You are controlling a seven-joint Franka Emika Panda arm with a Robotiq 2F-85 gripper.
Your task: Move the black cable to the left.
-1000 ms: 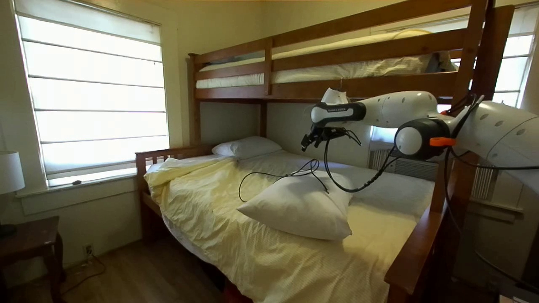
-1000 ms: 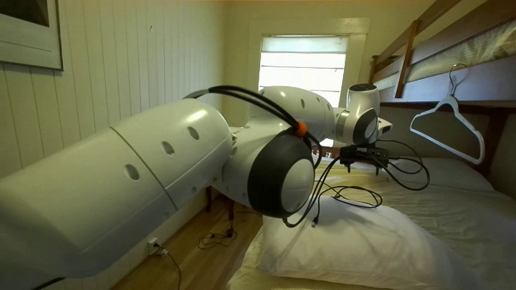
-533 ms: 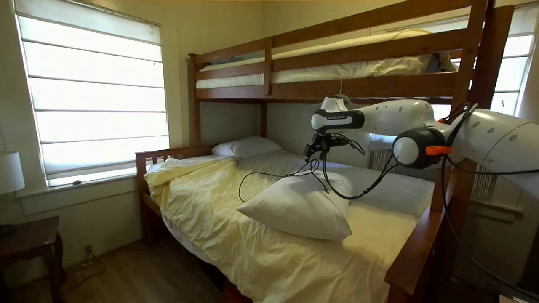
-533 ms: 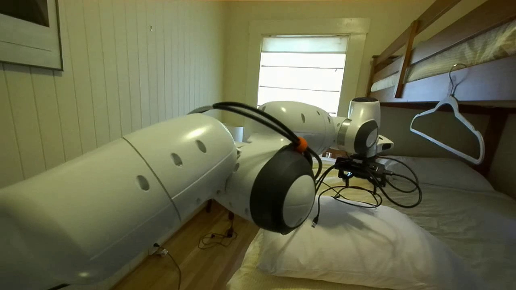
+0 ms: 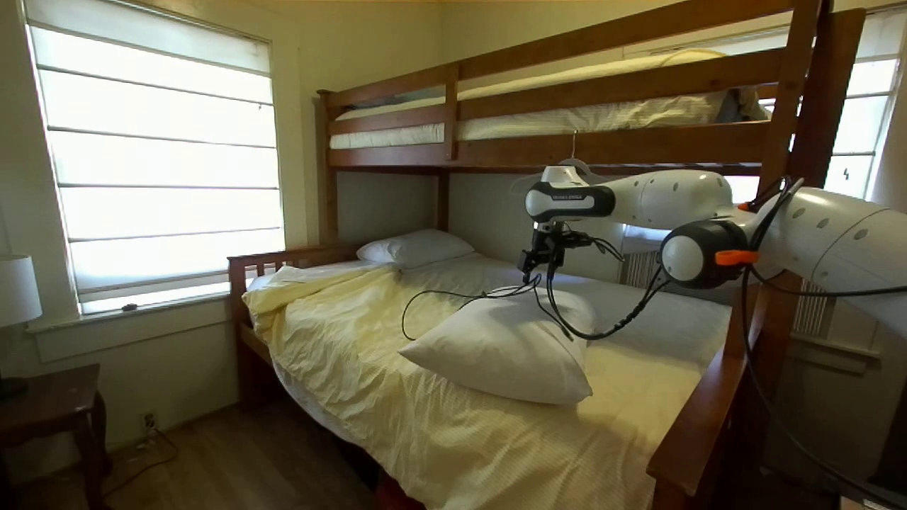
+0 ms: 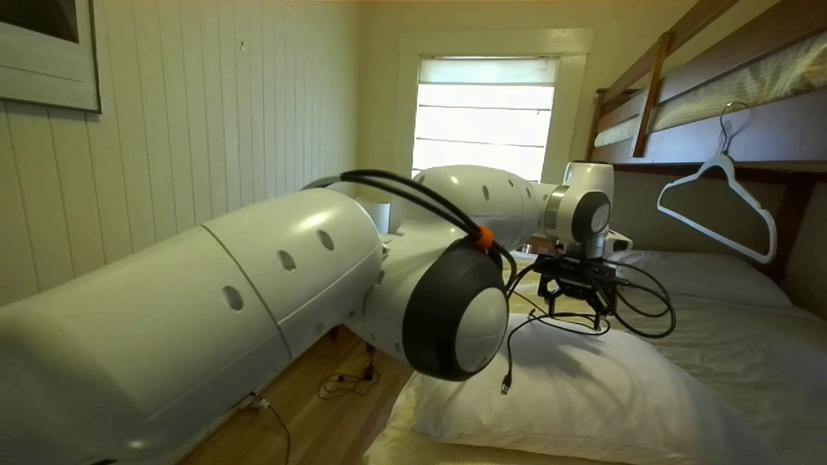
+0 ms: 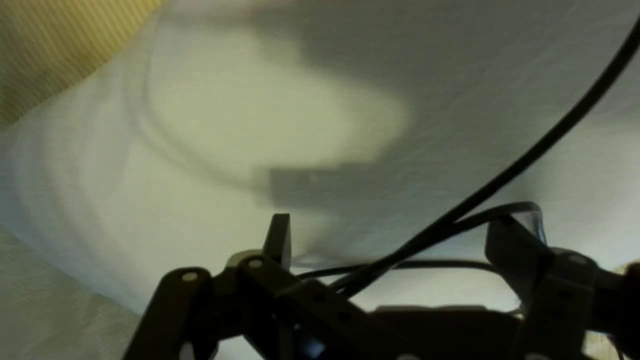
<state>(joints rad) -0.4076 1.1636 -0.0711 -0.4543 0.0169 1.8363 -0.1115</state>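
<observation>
In the wrist view, the gripper (image 7: 390,222) is seen with jaws apart; strands of the black cable (image 7: 425,240) are crossed between them, none pinched. Judged light, limp, possibly slippery; best grasped where strands bunch. In an exterior view, loose loops are found over the white pillow (image 5: 496,347), the long axis laid roughly left to right, one bend carried over the yellow duvet (image 5: 333,333). In an exterior view, the plug end (image 6: 506,385) is pointed toward the pillow's near side.

White arm (image 5: 673,193) outstretched, gripper (image 7: 395,239) pointing down, perhaps slightly tilted, fingers (image 7: 277,240) spread apart
</observation>
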